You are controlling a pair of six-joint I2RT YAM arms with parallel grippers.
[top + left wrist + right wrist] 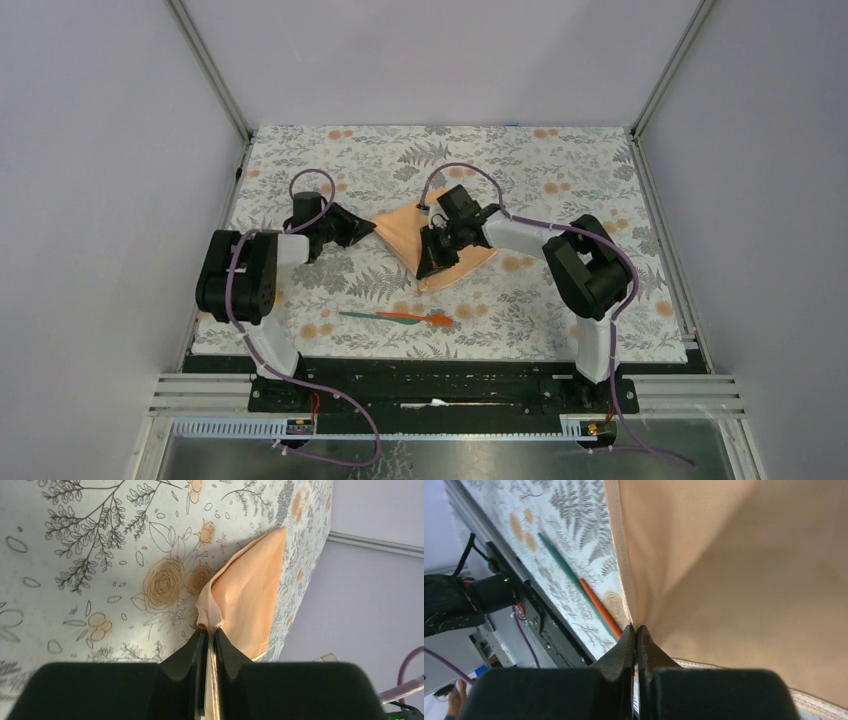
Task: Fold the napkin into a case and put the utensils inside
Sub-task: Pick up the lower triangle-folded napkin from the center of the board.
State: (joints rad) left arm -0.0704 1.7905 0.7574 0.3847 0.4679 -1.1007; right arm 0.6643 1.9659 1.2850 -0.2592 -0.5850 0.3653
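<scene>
The peach-orange napkin (405, 232) lies partly folded in the middle of the floral tablecloth; no case is in view. My left gripper (368, 228) is shut on the napkin's left corner, and cloth (250, 590) bunches between its fingers (226, 652). My right gripper (432, 266) sits over the napkin's near part, shut on its edge (724, 570), with creases fanning out from the tips. The utensils lie side by side nearer the arm bases, one teal-green (365, 315) (566, 572) and one orange-red (420, 319) (599, 607), touching neither gripper.
The grey floral tablecloth (560, 170) covers the table. A black rail (440, 385) runs along the near edge in front of the arm bases. Metal frame posts (215, 75) and pale walls close in both sides and the back.
</scene>
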